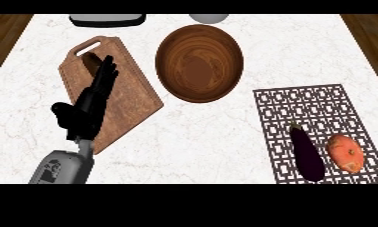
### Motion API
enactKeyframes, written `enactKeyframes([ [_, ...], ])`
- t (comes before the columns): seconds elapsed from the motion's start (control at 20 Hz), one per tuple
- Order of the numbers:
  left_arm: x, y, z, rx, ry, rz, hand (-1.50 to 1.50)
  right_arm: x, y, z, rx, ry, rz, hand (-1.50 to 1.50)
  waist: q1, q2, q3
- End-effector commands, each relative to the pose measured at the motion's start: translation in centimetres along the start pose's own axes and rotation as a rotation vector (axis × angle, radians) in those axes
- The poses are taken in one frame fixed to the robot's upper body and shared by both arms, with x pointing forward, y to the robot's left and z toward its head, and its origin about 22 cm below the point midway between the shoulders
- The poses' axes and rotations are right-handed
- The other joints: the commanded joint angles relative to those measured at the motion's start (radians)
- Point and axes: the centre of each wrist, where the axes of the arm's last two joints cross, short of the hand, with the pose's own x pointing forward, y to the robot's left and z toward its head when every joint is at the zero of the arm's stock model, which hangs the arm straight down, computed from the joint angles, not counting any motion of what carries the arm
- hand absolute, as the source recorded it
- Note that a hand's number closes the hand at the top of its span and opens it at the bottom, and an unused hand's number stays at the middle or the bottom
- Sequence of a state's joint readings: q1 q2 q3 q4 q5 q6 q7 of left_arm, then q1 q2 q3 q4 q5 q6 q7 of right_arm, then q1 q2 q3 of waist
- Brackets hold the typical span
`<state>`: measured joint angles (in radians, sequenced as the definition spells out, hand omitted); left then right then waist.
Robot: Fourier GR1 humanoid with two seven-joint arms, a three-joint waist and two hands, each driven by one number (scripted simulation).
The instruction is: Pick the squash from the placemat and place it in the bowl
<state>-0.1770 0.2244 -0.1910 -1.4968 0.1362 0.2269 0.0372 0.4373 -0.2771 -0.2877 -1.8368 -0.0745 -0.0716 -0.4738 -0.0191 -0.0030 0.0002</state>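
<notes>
An orange squash (346, 152) lies on the patterned placemat (303, 103) at the lower right, beside a dark purple eggplant (307, 152). A brown wooden bowl (199, 63) stands at the counter's centre, up and left of the placemat. My left hand (87, 106) rests open with fingers straight, over the wooden cutting board, far from the squash. My right hand does not show.
A wooden cutting board (129, 96) with a handle hole lies at the left. A dark tray-like object (107, 19) and a white round object (209, 17) sit at the counter's far edge. Bare marble lies between bowl and placemat.
</notes>
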Motion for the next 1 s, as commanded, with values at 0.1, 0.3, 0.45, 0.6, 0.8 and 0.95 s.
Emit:
enactKeyframes([
  [0.1,-0.1,-0.1,-0.1,-0.009,0.002,-0.008,0.0,4.4,-2.4,-1.8,-0.029,0.11,0.174,-1.5,0.014,0.003,-0.002],
  [0.3,0.9,-0.8,0.4,-0.02,0.001,-0.007,0.0,7.4,-4.0,-3.4,0.085,0.211,0.169,-1.5,0.015,0.002,-0.001],
  [0.45,0.4,-0.3,0.5,-0.016,0.003,-0.008,0.0,7.0,-3.0,-3.2,0.139,0.343,0.223,-1.5,0.02,0.003,-0.001],
  [0.6,0.4,-0.8,0.2,-0.01,0.004,-0.002,0.0,5.8,-3.7,-5.2,0.204,0.437,0.254,-1.5,0.022,0.004,-0.001],
  [0.8,0.9,-0.4,1.8,-0.026,0.005,-0.006,0.0,5.3,-2.9,-4.1,0.273,0.529,0.283,-1.5,0.022,0.002,0.0],
  [0.95,0.6,-0.4,1.0,-0.01,-0.003,-0.003,0.0,3.0,-2.4,-3.7,0.325,0.549,0.287,-1.5,0.017,0.003,0.0],
])
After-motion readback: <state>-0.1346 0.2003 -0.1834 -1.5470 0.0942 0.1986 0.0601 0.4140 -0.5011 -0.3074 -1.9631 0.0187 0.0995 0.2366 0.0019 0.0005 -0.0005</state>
